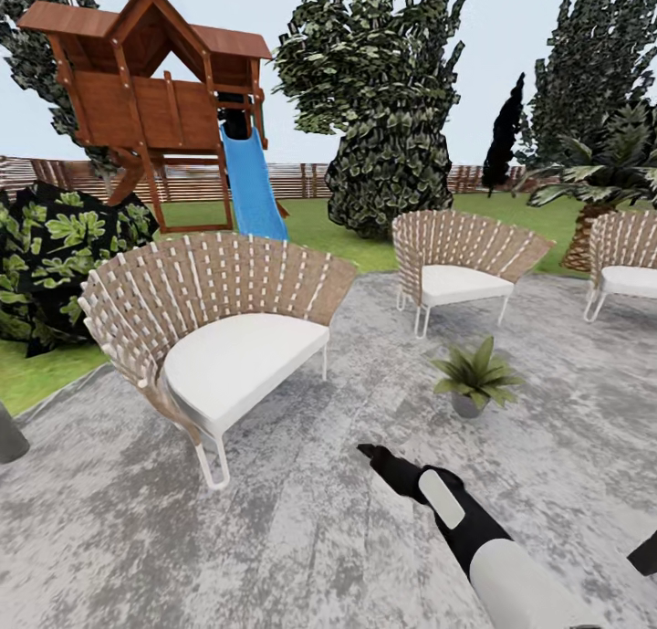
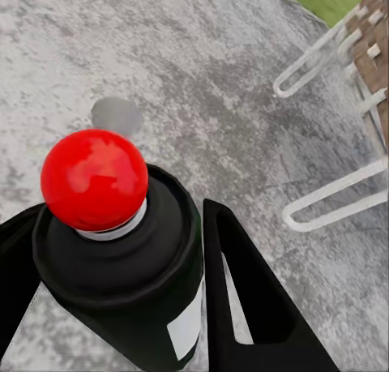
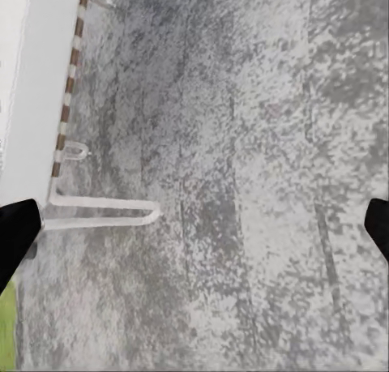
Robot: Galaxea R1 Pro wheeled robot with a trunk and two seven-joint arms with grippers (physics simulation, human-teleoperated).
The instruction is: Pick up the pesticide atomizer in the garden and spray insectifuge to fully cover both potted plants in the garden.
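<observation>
Already the atomizer (image 2: pixel 121 250) sits clamped between the left gripper's (image 2: pixel 121 283) fingers, red cap up (here a black can with a pale label). The right gripper (image 3: pixel 194 226) hangs spread wide and empty over the paving (image 1: pixel 301 519). So, I judge, pickup is done and spraying comes next. One plant (image 1: pixel 474 375) stands ahead on the paving, just past the arm (image 1: pixel 474 529); the nozzle needs carrying closer. Open ground lies between, with chairs (image 1: pixel 210 337) flanking it.
</observation>
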